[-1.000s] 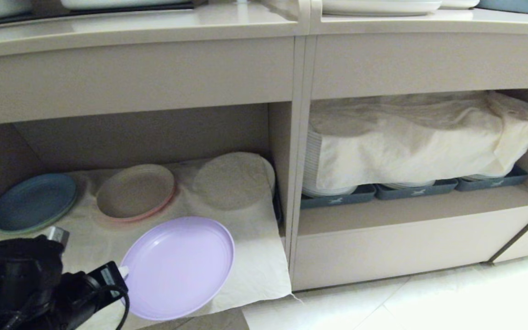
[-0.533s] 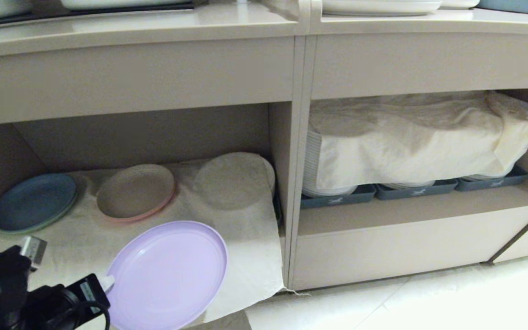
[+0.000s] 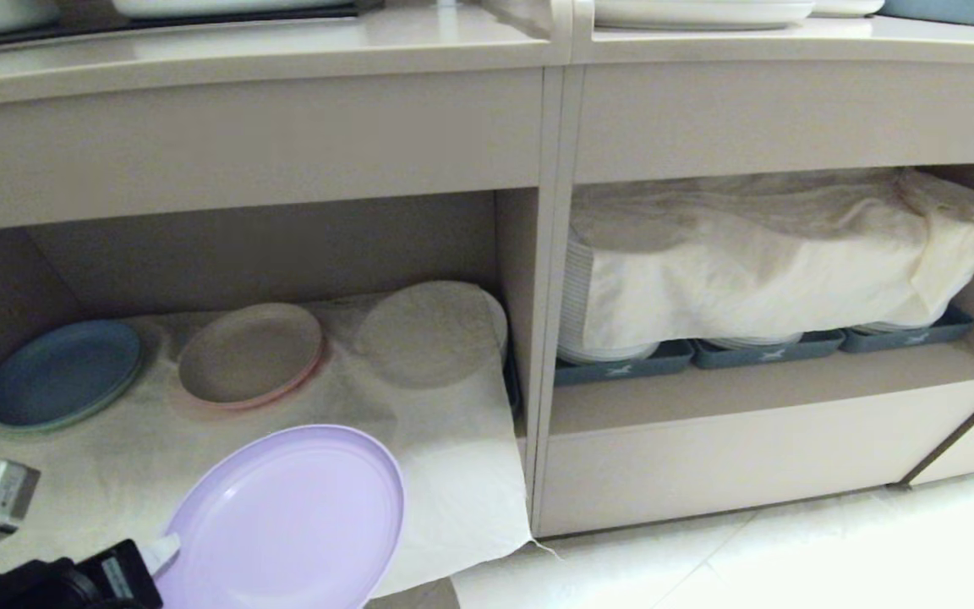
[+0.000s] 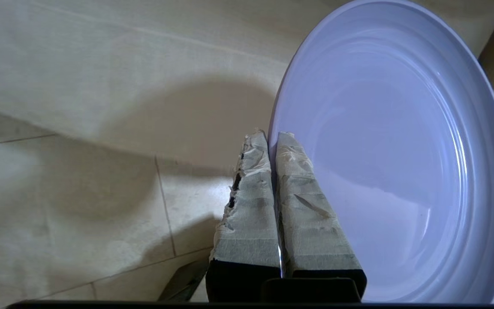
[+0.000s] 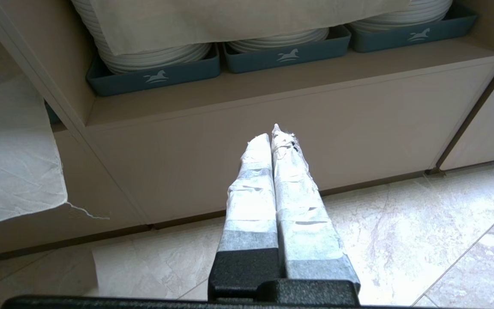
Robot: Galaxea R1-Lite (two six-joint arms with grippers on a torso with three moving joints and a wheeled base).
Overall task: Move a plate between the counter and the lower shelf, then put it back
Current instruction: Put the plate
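Lavender plate [image 3: 280, 520] shifted down-left from a second ago, left hand [image 3: 167, 548] too. Head view: plate off lower shelf [image 3: 470, 406], in front of cream cloth [image 3: 453, 482]; blue plate [image 3: 62, 372], beige-pink plate [image 3: 250, 353] behind. Left wrist view: left hand [image 4: 272, 138] clamped on plate [image 4: 393, 150] rim. Right wrist view: right hand [image 5: 272, 135] closed, empty, above floor [image 5: 401, 240].

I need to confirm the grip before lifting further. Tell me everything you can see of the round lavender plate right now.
The round lavender plate is glossy and plastic-looking, with a low raised rim and faint concentric rings inside. It is empty and looks clean. It is tilted, at the front of the lower shelf, over the cream cloth that drapes its edge. The left gripper is shut on its rim, one taped finger on each face. Nothing else visibly touches it.
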